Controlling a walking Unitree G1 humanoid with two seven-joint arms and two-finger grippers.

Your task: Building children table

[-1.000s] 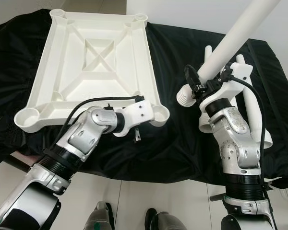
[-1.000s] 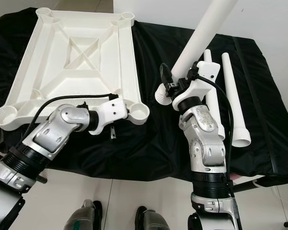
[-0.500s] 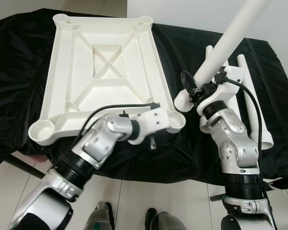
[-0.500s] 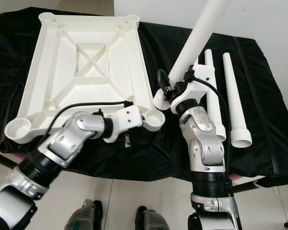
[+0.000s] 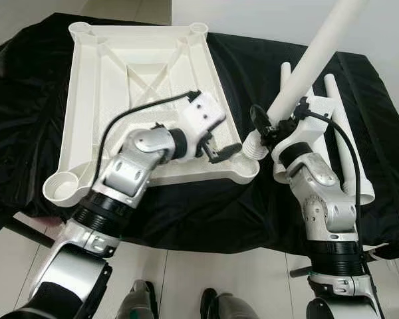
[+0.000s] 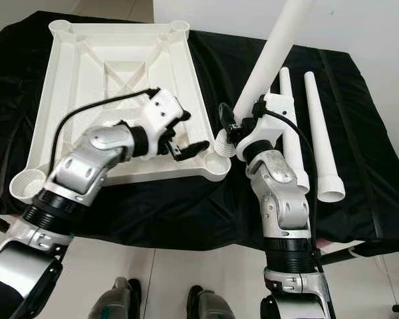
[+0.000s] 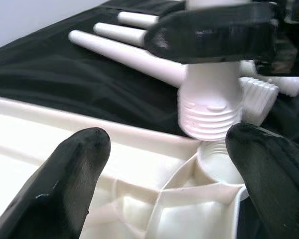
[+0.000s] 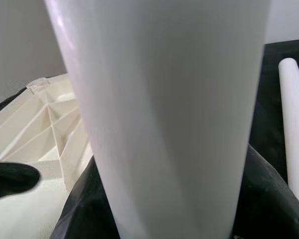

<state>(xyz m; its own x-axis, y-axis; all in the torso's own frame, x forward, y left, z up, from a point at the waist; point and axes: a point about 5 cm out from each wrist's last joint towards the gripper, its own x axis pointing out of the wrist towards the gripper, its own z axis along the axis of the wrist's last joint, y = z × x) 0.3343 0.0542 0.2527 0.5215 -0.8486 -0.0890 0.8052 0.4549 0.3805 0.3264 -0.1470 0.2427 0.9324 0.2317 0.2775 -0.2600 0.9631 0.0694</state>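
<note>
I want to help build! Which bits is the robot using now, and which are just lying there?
In use:
- table top, upside down
- table leg, held by right gripper
- corner socket
- left gripper, jaws open

Lying about:
- spare legs
- black cloth

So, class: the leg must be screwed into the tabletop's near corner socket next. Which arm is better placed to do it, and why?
The right. Its pincer is shut on the leg, whose threaded end hangs just above the corner socket. The left pincer is open over the tabletop, free to steady it.

Black cloth (image 5: 253, 206), pale tiled floor (image 5: 186, 279)
</note>
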